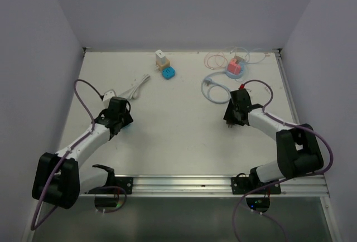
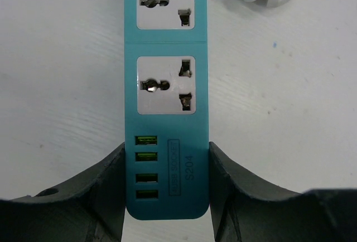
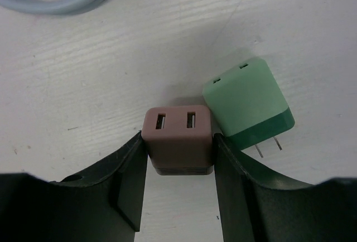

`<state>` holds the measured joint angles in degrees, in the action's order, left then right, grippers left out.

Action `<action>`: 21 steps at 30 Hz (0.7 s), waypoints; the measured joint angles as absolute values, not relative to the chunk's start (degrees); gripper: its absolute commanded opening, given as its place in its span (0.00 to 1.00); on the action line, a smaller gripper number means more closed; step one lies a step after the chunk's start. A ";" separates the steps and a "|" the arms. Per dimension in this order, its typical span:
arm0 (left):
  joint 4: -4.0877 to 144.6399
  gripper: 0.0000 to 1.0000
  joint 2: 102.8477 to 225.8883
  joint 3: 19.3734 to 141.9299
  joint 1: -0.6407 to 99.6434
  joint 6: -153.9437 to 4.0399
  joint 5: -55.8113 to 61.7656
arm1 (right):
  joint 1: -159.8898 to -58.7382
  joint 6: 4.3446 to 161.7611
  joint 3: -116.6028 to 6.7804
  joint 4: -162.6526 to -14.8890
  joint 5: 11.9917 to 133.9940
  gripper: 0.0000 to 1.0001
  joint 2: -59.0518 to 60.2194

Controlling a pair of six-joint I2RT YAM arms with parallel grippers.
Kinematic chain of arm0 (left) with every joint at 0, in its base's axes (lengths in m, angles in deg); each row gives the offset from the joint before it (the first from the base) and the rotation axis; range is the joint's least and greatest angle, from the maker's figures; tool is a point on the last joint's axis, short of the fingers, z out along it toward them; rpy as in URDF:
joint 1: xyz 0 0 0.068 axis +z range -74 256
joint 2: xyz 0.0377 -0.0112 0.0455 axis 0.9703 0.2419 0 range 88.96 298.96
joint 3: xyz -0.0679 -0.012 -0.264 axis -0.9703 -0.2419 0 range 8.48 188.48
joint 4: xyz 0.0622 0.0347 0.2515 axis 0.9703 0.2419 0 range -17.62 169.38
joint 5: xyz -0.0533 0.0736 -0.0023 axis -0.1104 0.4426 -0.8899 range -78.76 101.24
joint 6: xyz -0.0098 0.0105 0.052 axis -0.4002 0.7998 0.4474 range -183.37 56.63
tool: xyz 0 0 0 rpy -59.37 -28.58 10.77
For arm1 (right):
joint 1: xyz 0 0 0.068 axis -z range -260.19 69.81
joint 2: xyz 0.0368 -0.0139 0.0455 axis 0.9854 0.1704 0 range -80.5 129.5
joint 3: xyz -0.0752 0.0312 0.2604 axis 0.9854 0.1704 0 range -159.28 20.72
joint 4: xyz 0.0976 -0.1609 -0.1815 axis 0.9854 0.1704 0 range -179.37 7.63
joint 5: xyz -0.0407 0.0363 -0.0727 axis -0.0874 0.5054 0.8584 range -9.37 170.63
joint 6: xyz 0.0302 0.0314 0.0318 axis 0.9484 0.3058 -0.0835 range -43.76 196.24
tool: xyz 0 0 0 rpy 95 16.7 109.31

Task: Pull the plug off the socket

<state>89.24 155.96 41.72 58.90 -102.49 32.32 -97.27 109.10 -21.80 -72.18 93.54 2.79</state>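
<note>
Teal socket strip [image 2: 166,97] held by left hand [image 2: 166,158], running toward 12 o'clock | right hand [image 3: 179,148] pinches brown plug [image 3: 177,133] | wrists low

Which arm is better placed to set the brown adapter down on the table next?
Right, probably. The right gripper is shut on the brown adapter, beside the green adapter lying on the table. The left gripper is busy: it clamps the teal power strip, whose two visible sockets are empty.

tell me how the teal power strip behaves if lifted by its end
Probably stiff: the teal power strip is a straight moulded bar. Held only at its USB end by the left claw, it may pivot. Its smooth sides could slip.
</note>
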 measured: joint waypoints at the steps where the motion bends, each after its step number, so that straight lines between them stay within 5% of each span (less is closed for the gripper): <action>1: 89.55 0.00 155.83 41.56 60.36 -103.32 32.73 | -96.33 109.34 -21.80 -72.15 93.02 0.32 2.79; 11: 91.14 0.08 158.98 45.58 68.14 -108.23 35.29 | -93.95 109.73 -21.01 -72.37 89.91 0.79 1.52; 15: 90.31 0.13 166.81 51.01 70.35 -108.82 35.66 | -93.92 109.52 -20.34 -72.68 89.56 0.86 -0.56; 21: 88.52 0.38 178.06 57.28 73.30 -108.54 35.53 | -93.95 109.12 -19.07 -72.70 89.26 0.89 -6.15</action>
<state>88.52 178.06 57.28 73.30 -108.54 35.53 -93.95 109.12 -19.07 -72.70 89.26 -6.15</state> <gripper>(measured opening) 0.545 0.879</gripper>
